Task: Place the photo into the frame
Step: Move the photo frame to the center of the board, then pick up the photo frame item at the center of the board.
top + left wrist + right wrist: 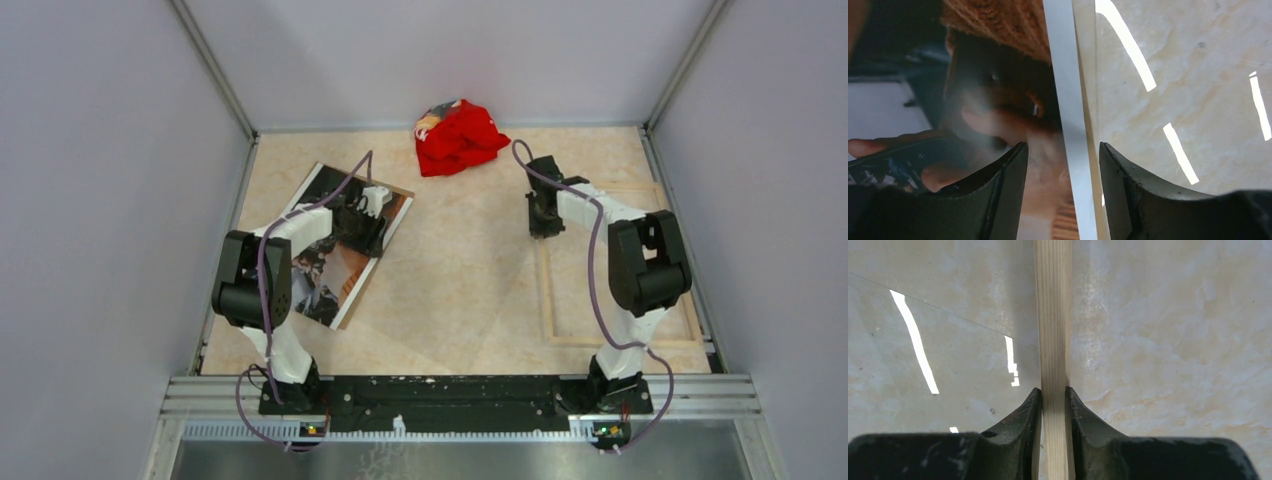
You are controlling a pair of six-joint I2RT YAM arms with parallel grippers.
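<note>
The photo (335, 275), likely light and floppy, lies at nine o'clock on the bench (470, 290); the left gripper (1063, 150) straddles its white edge, jaws open. At three o'clock the right gripper (1053, 395) has its jaws clamped on the frame (1053, 315) by a stiff wooden rail.

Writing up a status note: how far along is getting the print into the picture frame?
Nothing is done yet: the dark rectangular paper photo lies at the left, apart from the pale wood picture frame on the right. In hand: the right gripper pinches a frame rail; the left gripper straddles the photo's white edge, open. Left: lifting the photo across and laying it in the frame.
</note>
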